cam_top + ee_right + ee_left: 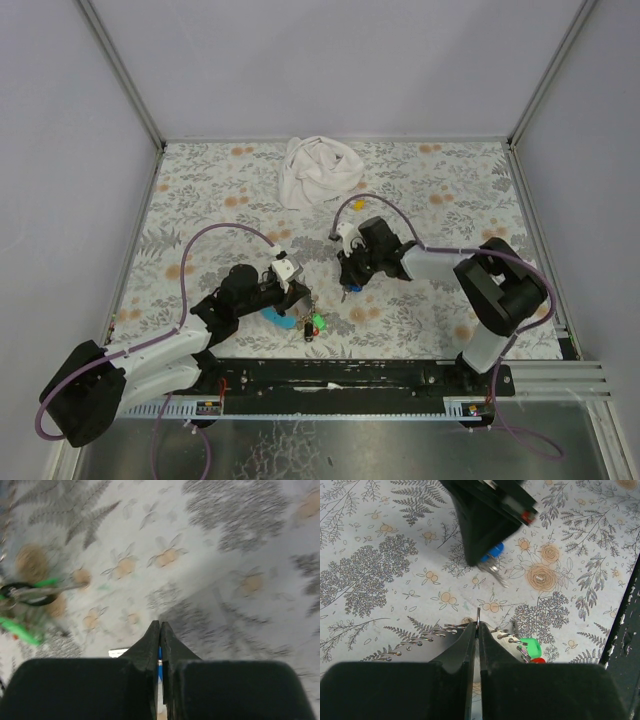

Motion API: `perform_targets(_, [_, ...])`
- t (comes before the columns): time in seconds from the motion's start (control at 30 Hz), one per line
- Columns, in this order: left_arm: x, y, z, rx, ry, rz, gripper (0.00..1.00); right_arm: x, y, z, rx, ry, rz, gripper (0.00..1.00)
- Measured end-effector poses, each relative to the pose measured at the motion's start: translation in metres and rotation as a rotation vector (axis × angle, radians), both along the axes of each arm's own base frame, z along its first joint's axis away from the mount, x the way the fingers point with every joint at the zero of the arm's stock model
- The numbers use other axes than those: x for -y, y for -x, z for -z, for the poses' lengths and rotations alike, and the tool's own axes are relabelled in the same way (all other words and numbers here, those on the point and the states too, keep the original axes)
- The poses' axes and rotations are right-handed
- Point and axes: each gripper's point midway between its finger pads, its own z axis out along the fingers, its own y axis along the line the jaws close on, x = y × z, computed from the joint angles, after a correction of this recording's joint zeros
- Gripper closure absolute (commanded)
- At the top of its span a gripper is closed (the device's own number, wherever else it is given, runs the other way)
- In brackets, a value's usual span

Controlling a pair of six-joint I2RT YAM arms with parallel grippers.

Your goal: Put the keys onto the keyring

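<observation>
My left gripper is shut on the thin metal keyring, which stands edge-up between its tips well above the floral tablecloth. A green-capped key and a small red piece hang beside it on the right. In the top view the keyring's blue strap curls under the left gripper. My right gripper is shut on the blue-capped key; a blue sliver shows between its jaws and the silver blade points down toward the keyring. The two grippers stand a short gap apart.
A crumpled white cloth lies at the back of the table, with a small yellow bit near it. A black rail runs along the near edge. Grey walls close in three sides.
</observation>
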Motion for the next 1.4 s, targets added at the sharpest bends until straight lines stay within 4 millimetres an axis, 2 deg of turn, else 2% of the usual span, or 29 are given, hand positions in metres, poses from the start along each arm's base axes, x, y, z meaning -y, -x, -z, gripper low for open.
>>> perform_targets(0.13, [0.000,0.000,-0.001,0.000,0.003,-0.001,1.00,-0.004,0.037,0.002,0.015,0.002,-0.019,0.97])
perform_targets(0.27, [0.000,0.000,-0.003,0.004,0.011,-0.002,1.00,-0.001,0.061,0.002,0.029,-0.012,0.002,0.86])
perform_targets(0.37, [0.001,0.000,-0.004,0.006,0.013,-0.002,1.00,0.003,0.062,0.002,0.022,0.016,0.039,0.74])
perform_targets(0.43, [0.001,0.000,-0.004,0.006,0.013,-0.003,1.00,0.005,0.061,0.000,0.007,0.048,0.053,0.70])
perform_targets(0.5, [0.001,0.000,-0.004,0.007,0.014,-0.004,1.00,0.005,0.059,-0.007,-0.012,0.076,0.062,0.62])
perform_targets(0.57, [0.000,-0.001,-0.006,0.011,0.018,-0.005,1.00,0.002,0.055,-0.018,-0.025,0.091,0.068,0.59])
perform_targets(0.7, [0.000,-0.002,-0.011,0.023,0.028,-0.011,1.00,0.000,0.050,-0.037,-0.047,0.135,0.078,0.58])
perform_targets(0.8, [0.000,-0.002,-0.011,0.023,0.028,-0.015,1.00,0.000,0.050,-0.043,-0.083,0.177,0.077,0.59])
perform_targets(0.9, [0.000,-0.002,-0.011,0.023,0.028,-0.016,1.00,0.004,0.053,-0.038,-0.125,0.224,0.074,0.61])
perform_targets(1.13, [0.000,-0.002,-0.010,0.021,0.027,-0.016,1.00,0.020,0.073,-0.013,-0.228,0.345,0.058,0.63])
perform_targets(1.23, [0.000,-0.002,-0.008,0.017,0.023,-0.016,1.00,0.020,0.075,-0.009,-0.247,0.367,0.052,0.63])
perform_targets(1.4, [0.000,-0.002,-0.007,0.014,0.020,-0.016,1.00,0.011,0.068,-0.011,-0.240,0.365,0.046,0.66])
